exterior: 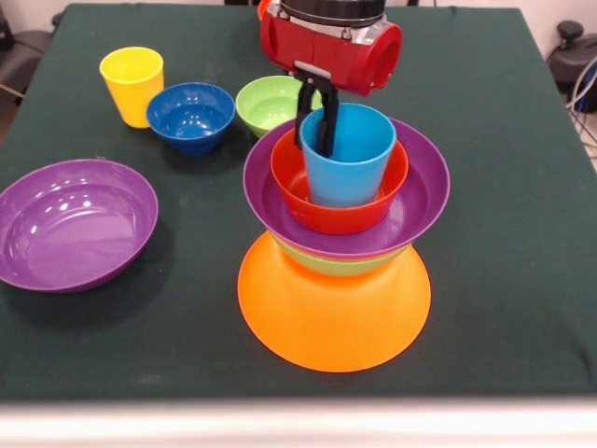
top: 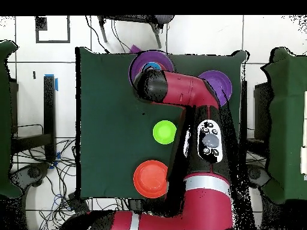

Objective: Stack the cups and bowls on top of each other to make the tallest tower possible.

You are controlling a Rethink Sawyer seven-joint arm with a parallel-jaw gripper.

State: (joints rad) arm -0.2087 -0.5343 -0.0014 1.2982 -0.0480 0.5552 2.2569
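The tower [exterior: 334, 280] rises mid-table from an upturned orange bowl [exterior: 334, 313]: green, purple [exterior: 424, 191], red-orange, then the light blue cup [exterior: 350, 159], whose rim the gripper [exterior: 317, 126] pinches to seat it upright

No text, label, brand, number or sign can be read on any bowl, cup, the arm or the table.

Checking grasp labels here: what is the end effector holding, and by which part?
The end effector grips the light blue cup by its rim, on the side toward the green bowl, one finger inside, one outside.
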